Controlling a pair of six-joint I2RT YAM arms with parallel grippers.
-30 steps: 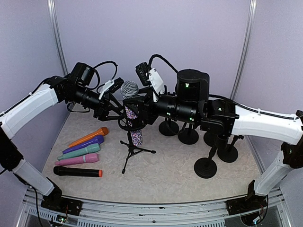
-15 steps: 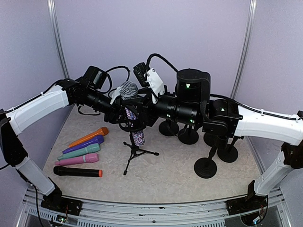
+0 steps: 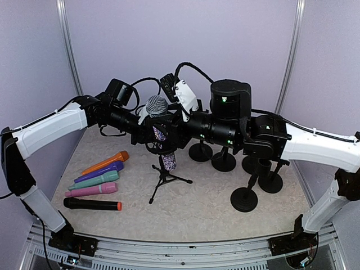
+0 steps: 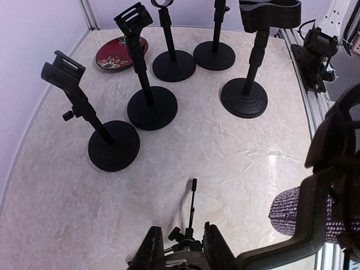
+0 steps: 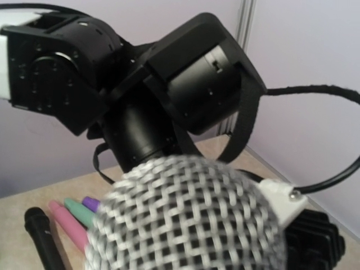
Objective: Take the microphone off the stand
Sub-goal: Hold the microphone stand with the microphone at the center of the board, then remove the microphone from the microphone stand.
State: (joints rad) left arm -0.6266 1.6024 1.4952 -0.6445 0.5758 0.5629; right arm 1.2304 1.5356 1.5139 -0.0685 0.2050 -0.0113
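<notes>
The microphone (image 3: 156,106) has a silver mesh head and a glittery purple body, and it sits in the clip of a small black tripod stand (image 3: 163,179) in the middle of the table. My right gripper (image 3: 170,130) comes in from the right and is shut on the microphone's body. In the right wrist view the mesh head (image 5: 185,219) fills the lower middle and hides the fingers. My left gripper (image 4: 184,250) comes in from the left and is shut on the stand's neck (image 4: 187,242), just under the clip. The purple body's lower end (image 4: 292,211) shows to its right.
Several loose microphones lie at the left: orange (image 3: 105,162), purple (image 3: 100,172), teal (image 3: 94,180), pink (image 3: 91,189) and black (image 3: 91,205). Several empty round-base stands (image 3: 244,198) stand at the right. A red plate (image 4: 118,52) lies at the back.
My left arm has moved right to the stand and its jaws have closed round the stand's neck. The stand and microphone have shifted slightly right. The right gripper keeps its hold.
</notes>
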